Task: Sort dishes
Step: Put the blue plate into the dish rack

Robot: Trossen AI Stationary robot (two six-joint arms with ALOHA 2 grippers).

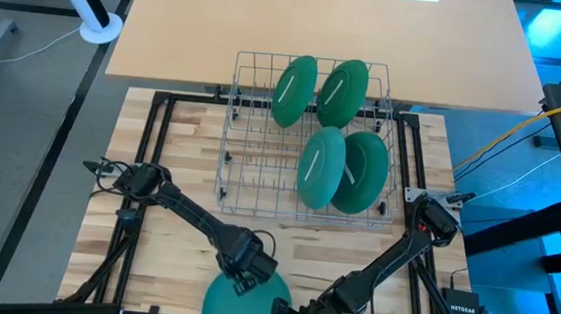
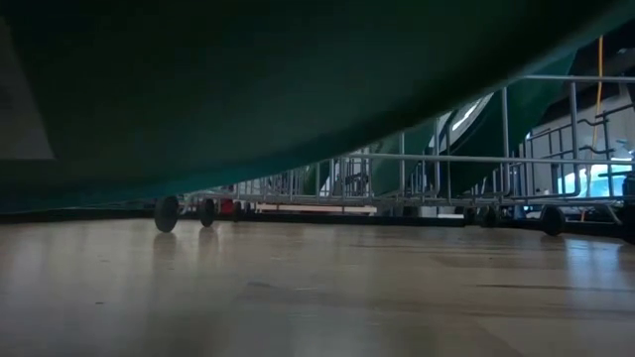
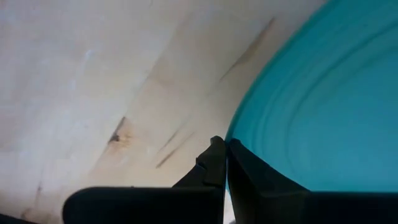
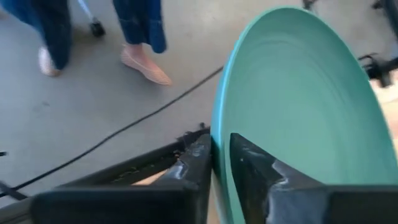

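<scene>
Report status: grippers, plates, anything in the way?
Left gripper shut and right gripper closing on fifth plate at near table edge. Four plates stand in rack. Path looks unobstructed.

4 plates (image 1: 324,140) crowd the rack (image 1: 244,179); its left side stays open

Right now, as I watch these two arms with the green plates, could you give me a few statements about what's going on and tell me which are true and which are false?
1. Four plates stand on edge in the wire rack. True.
2. The fifth plate lies flat in the middle of the table. False: it is at the table's near edge, lifted off the wood, between the two grippers.
3. The right gripper has the plate's rim between its fingers. True.
4. The left gripper hangs open above the rack. False: it is shut on the plate's rim.
5. The rack is empty. False: it holds four plates.
</scene>
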